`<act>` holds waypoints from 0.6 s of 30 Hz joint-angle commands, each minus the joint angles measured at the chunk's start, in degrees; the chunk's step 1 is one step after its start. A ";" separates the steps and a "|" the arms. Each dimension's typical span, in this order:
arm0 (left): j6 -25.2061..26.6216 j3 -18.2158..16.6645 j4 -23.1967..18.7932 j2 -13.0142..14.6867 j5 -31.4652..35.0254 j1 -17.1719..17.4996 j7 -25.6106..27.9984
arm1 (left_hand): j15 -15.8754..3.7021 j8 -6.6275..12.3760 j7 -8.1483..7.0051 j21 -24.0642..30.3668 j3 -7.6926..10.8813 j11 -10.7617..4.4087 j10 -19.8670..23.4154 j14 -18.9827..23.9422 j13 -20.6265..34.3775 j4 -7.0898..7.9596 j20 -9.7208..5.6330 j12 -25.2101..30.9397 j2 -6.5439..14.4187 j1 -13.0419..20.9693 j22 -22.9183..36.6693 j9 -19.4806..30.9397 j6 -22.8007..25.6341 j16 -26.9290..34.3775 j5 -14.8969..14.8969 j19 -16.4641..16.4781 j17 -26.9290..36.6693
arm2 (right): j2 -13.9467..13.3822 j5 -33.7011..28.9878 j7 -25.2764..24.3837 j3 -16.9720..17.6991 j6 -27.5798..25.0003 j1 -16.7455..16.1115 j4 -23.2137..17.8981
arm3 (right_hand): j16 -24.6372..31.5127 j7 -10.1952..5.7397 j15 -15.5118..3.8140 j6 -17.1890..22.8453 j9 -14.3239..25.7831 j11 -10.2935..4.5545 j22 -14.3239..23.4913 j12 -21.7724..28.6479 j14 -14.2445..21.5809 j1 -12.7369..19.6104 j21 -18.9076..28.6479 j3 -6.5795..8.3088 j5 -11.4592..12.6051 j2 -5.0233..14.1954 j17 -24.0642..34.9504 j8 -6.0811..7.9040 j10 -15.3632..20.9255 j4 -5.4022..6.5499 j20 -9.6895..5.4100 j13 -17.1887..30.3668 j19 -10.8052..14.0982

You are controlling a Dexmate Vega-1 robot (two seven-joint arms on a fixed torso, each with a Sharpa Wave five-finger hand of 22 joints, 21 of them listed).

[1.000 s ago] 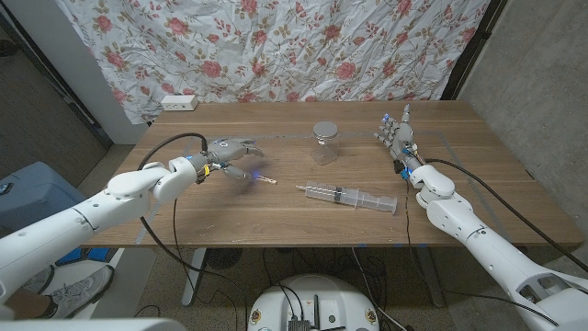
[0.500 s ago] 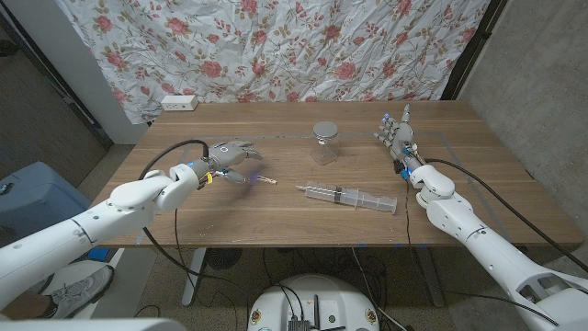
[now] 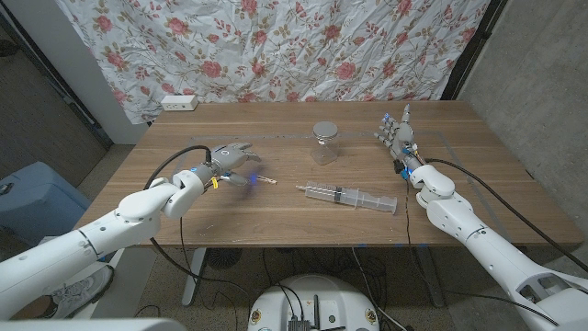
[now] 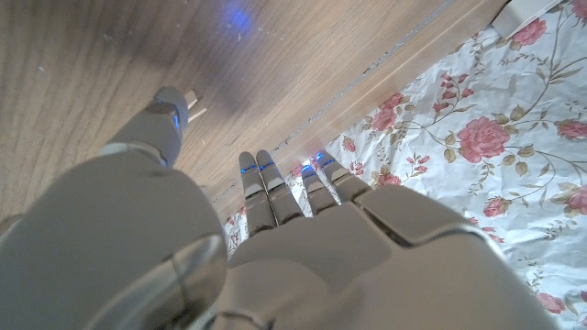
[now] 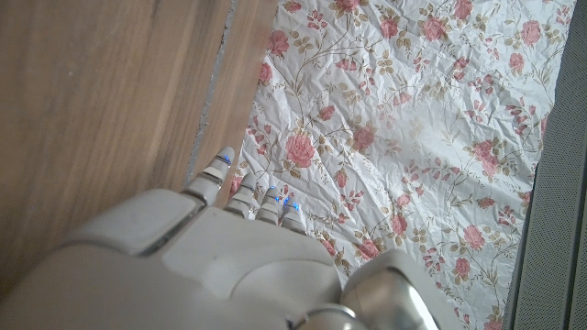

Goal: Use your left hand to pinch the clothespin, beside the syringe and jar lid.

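The left hand hovers over the wooden surface just left of the clothespin. Its fingers are loosely spread and reach toward the jar, the thumb hanging lower; they grip nothing. In the left wrist view the same hand shows its fingers stretched out side by side, with the thumb set apart over the wood.

The clothespin, small and pale, lies on the surface just right of the left hand's fingertips, apart from them. Whether it touches the thumb tip I cannot tell. The syringe lies near the clothespin on its right, long and clear, slanting across the wood. The glass jar with its lid on stands upright beyond the syringe, farther from the robot than the clothespin.

The right hand stands well to the right of the jar, palm upright, fingers straight, close together and holding nothing. The right wrist view shows that hand against the flowered cloth.
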 commanded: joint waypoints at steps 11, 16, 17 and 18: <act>6.48 3.12 -2.60 -3.20 4.69 0.01 -1.53 | 0.07 0.88 -0.39 -0.25 -1.43 -0.57 2.92 0.48 0.09 0.19 0.96 0.20 0.61 1.61 0.09 0.07 3.13 0.17 -0.01 -1.35 0.13 | 0.02 0.02 0.07 -0.01 0.00 0.05 0.09 | 0.30 -0.38 -2.00 -0.13 0.14 -0.42 0.27 0.42 -0.55 0.00 0.22 -0.26 0.27 4.13 0.20 0.35 0.07 -0.02 -0.06 0.15 0.21; 6.97 3.94 -2.72 -3.80 5.45 -0.82 -3.37 | 0.12 0.84 0.06 -0.43 -1.87 0.06 2.64 -0.24 0.05 0.31 1.30 -0.28 0.91 1.90 0.09 0.06 3.82 -0.03 -0.01 -2.41 0.13 | 0.01 0.02 0.05 0.00 -0.01 0.04 0.07 | 0.29 -0.38 -2.02 -0.14 0.14 -0.51 0.27 0.38 -0.58 0.00 0.23 -0.26 0.28 4.12 0.20 0.35 -0.05 -0.02 -0.03 0.15 0.23; 7.54 4.11 -2.81 -4.07 5.79 -0.87 -3.80 | 0.16 0.85 0.18 -0.45 -1.92 0.10 2.63 -0.32 0.04 0.32 1.30 -0.32 0.95 1.93 0.09 0.06 3.93 -0.05 -0.01 -2.55 0.13 | 0.01 0.02 0.05 0.00 -0.02 0.04 0.06 | 0.31 -0.36 -1.94 -0.15 0.14 -0.44 0.27 0.39 -0.54 0.00 0.23 -0.26 0.28 4.12 0.20 0.34 -0.01 -0.02 -0.05 0.15 0.23; 7.95 4.25 -2.82 -4.30 6.19 -0.85 -3.72 | 0.12 0.80 0.21 -0.57 -2.01 0.13 2.61 -0.40 0.03 0.35 1.47 -0.38 1.03 1.98 0.09 0.05 4.00 -0.05 -0.01 -3.05 0.13 | 0.01 0.02 0.04 0.00 -0.02 0.04 0.06 | 0.30 -0.37 -1.95 -0.12 0.14 -0.38 0.27 0.40 -0.56 0.00 0.23 -0.26 0.28 4.12 0.20 0.35 0.02 -0.02 -0.06 0.15 0.22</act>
